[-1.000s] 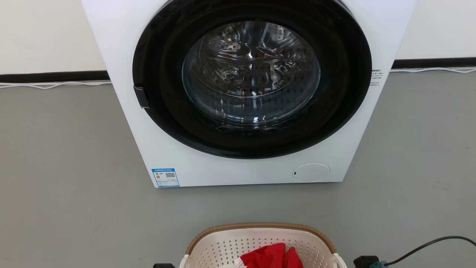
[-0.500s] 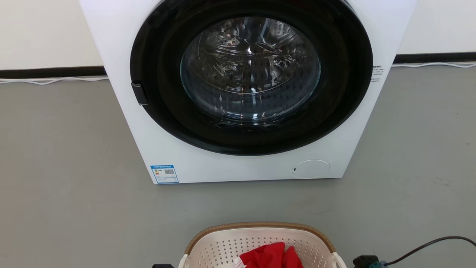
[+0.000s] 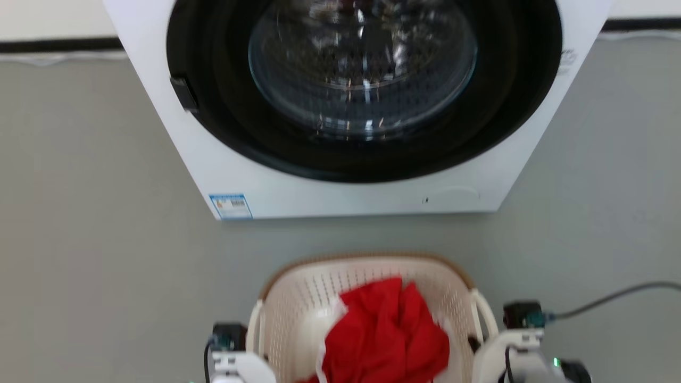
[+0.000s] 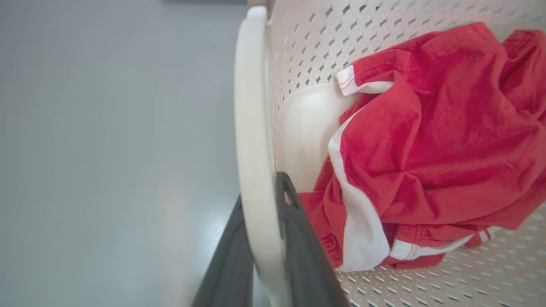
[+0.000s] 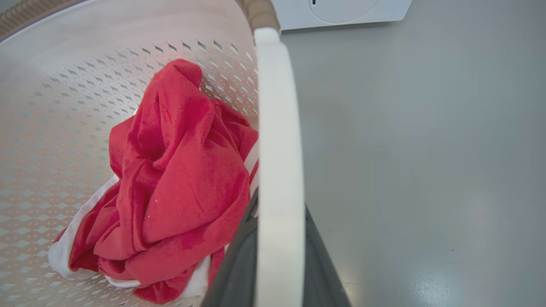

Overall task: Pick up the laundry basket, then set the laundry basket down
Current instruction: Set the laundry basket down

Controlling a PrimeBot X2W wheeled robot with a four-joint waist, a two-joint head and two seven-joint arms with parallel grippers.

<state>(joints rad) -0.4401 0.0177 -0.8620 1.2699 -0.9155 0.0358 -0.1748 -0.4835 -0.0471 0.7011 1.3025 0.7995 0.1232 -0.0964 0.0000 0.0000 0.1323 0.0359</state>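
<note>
A two-armed robot grips a laundry basket (image 3: 367, 259) by both side handles on a grey floor (image 3: 106, 239), in front of a white washing machine (image 3: 340, 199) with its round door closed. The left claw (image 4: 260, 192) is pinched narrow on the left handle (image 4: 251, 106), one dark finger on each side of the white loop. The right claw (image 5: 279, 209) is clamped the same way on the right handle (image 5: 277, 128). A crumpled red garment (image 3: 388, 330) with white trim lies inside the basket.

With both grips made, the job looks to be in its pick-up or carry stage, with the set-down to come. None of the pictures shows the basket's underside, so it cannot be told whether the basket is off the floor. The next move calls for both arms to travel together and level, so the basket does not tip or twist, and for the grips to open only once its base is resting on the floor.

The head view gives the wider layout: the basket sits near the machine but apart from it, with an arm on either side and a dark cable (image 3: 612, 298) trailing off to the right. The two wrist views show the fingers' hold on each handle, the perforated walls and the garment's folds. The right wrist view also catches the machine's lower edge.
</note>
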